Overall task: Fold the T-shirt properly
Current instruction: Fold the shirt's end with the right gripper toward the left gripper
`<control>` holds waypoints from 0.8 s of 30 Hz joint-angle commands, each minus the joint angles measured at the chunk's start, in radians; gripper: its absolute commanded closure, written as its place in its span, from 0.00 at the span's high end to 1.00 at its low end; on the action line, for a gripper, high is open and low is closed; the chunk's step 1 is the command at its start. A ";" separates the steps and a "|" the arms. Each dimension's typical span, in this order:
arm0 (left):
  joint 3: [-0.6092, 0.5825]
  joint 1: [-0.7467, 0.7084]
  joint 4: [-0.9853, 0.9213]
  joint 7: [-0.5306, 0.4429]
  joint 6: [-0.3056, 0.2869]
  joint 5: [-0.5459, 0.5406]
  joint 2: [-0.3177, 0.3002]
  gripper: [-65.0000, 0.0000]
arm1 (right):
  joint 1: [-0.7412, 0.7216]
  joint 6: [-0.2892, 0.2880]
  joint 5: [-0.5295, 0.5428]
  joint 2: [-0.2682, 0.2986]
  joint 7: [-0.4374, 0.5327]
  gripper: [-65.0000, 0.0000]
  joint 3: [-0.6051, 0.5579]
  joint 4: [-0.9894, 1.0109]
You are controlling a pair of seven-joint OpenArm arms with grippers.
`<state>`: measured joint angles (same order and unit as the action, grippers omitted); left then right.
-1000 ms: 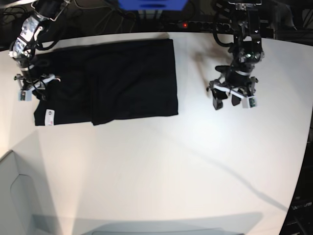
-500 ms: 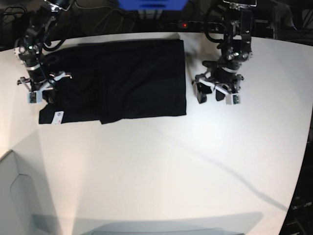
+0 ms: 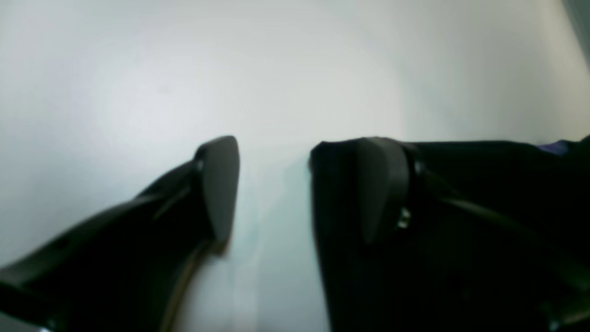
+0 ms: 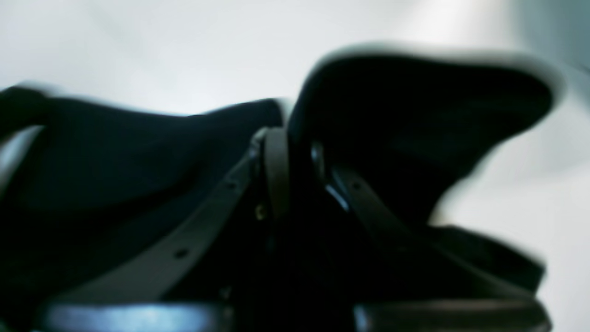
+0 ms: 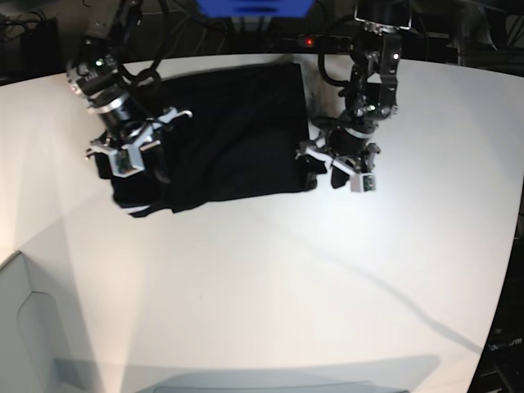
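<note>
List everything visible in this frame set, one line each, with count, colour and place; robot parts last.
T-shirt: one, black, partly folded at the far side of the table, one end lifted.
Table: one, white, fills most of the base view.
Blue object: one, beyond the table's far edge, partly cut off.
Right pincer: one, black, shut on the T-shirt at its end.
Left pincer: one, black, open, straddling the T-shirt's other edge.

The base view looks down from high over the whole white table (image 5: 270,278); both wrist views sit low and close, sharing with it the T-shirt (image 5: 229,131) edges
</note>
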<state>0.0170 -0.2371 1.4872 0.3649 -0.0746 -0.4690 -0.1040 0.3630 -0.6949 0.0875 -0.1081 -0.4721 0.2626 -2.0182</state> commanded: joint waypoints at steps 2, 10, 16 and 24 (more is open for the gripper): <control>-0.005 -0.009 -0.012 0.090 0.019 0.000 0.000 0.60 | -0.006 -0.003 0.025 0.002 0.037 0.00 -0.098 -0.019; -0.001 -0.008 -0.010 0.090 0.023 0.003 -0.006 0.60 | -0.104 -0.003 0.021 -0.006 0.029 0.00 -0.406 0.058; 0.002 -0.008 -0.010 0.090 0.023 0.005 -0.006 0.60 | -0.177 -0.003 0.025 0.003 0.034 0.00 -0.533 0.238; 0.048 -0.021 0.003 0.090 0.023 -0.003 -0.026 0.60 | -0.239 -0.003 0.025 -0.003 0.037 0.00 -0.560 0.385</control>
<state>0.0650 -0.2405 1.4933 0.3882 -0.0753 -0.4847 -0.1268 0.1368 -0.6838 0.0853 -0.0971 -0.4641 -0.2874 -1.6142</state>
